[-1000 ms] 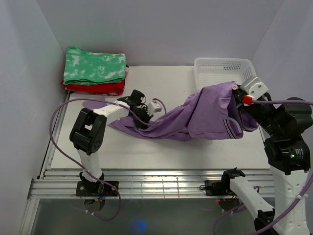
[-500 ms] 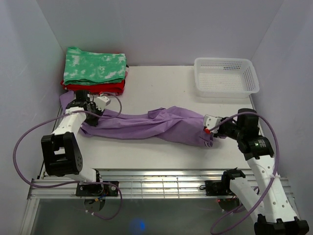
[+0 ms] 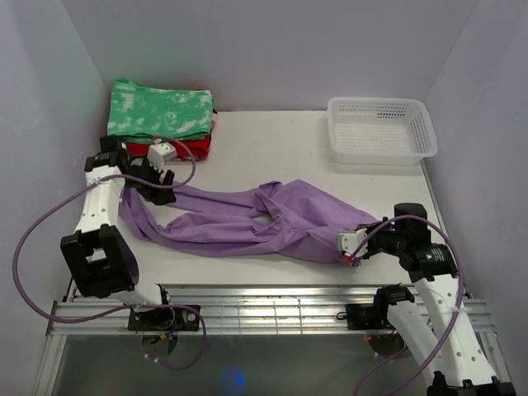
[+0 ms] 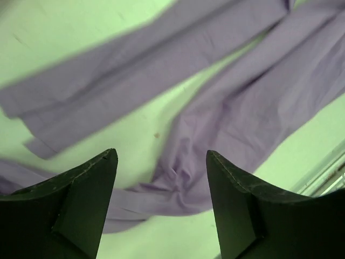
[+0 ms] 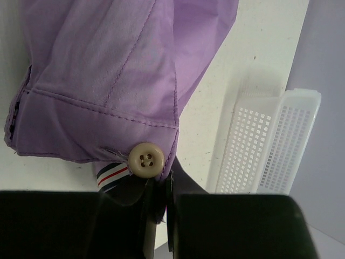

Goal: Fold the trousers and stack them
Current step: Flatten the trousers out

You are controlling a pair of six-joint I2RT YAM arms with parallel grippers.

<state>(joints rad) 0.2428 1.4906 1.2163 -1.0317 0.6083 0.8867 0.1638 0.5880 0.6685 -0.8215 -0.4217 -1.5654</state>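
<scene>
The lavender trousers (image 3: 247, 221) lie stretched across the desk (image 3: 272, 140), legs toward the left and waist at the right; the left end effector (image 3: 155, 172) hangs spread above the legs, holding nothing; the right end effector (image 3: 353, 247) is pressed together, pinching the waistband beside its button (image 5: 146, 159).

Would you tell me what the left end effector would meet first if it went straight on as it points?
Most likely the trousers: the open left end effector points down at their bunched fabric on the table, though the gap is unclear.
</scene>
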